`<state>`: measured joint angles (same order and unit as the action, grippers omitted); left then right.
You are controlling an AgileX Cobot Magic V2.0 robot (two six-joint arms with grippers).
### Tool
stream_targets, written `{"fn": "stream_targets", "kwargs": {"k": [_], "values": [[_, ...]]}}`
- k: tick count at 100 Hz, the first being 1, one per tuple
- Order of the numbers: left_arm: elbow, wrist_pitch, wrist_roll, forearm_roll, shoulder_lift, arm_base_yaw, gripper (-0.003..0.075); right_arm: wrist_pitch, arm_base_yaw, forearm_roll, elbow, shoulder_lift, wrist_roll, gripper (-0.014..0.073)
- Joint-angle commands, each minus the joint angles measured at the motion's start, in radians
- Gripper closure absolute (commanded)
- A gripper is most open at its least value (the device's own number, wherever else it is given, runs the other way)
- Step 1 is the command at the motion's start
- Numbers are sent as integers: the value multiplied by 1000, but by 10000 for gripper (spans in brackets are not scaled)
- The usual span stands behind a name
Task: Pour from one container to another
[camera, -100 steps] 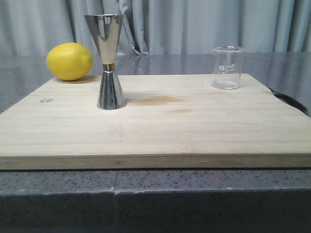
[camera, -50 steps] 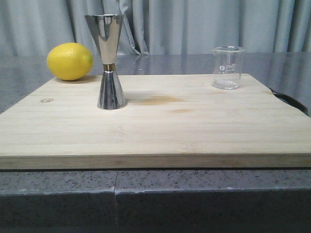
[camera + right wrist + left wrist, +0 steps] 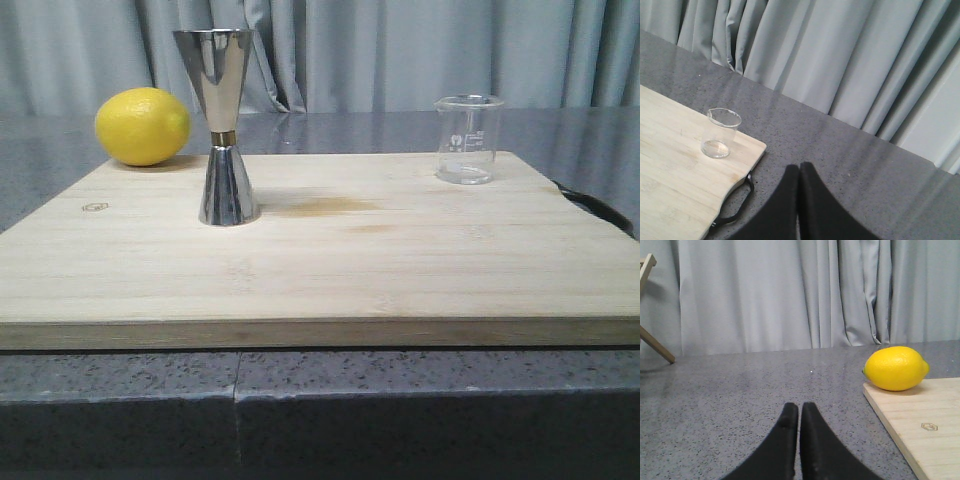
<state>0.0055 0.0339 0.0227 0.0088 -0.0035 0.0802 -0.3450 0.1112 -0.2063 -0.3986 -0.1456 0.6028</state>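
Observation:
A small clear glass beaker (image 3: pixel 467 139) stands upright near the far right corner of the wooden board (image 3: pixel 330 260); the right wrist view also catches the beaker (image 3: pixel 720 133). The tall steel double jigger (image 3: pixel 222 124) with a gold waist stands upright on the board's left part. Neither gripper shows in the front view. My left gripper (image 3: pixel 799 410) is shut and empty over grey counter, left of the board. My right gripper (image 3: pixel 799 170) is shut and empty over the counter, off the board's right end, apart from the beaker.
A yellow lemon (image 3: pixel 143 126) lies at the board's far left corner, also the lemon (image 3: pixel 896 368) in the left wrist view. The board's black handle (image 3: pixel 735 205) sticks out at its right end. Grey curtains (image 3: pixel 400 50) hang behind the speckled counter (image 3: pixel 330 400). A wooden frame leg (image 3: pixel 655 342) stands far left.

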Motion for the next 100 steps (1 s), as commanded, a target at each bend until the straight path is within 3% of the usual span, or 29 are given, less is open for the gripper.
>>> {"fn": "stream_targets", "kwargs": {"k": [1,75,100], "values": [[36,72,3,-9,-28,-5,739,71,-8,-7,-20,-9,3,666],[36,72,3,-9,-28,-5,739,129,-9,29,40,-9,-4,666],[36,72,3,-9,-28,-5,739,397,-92,137,213,-1,-449,666]]}}
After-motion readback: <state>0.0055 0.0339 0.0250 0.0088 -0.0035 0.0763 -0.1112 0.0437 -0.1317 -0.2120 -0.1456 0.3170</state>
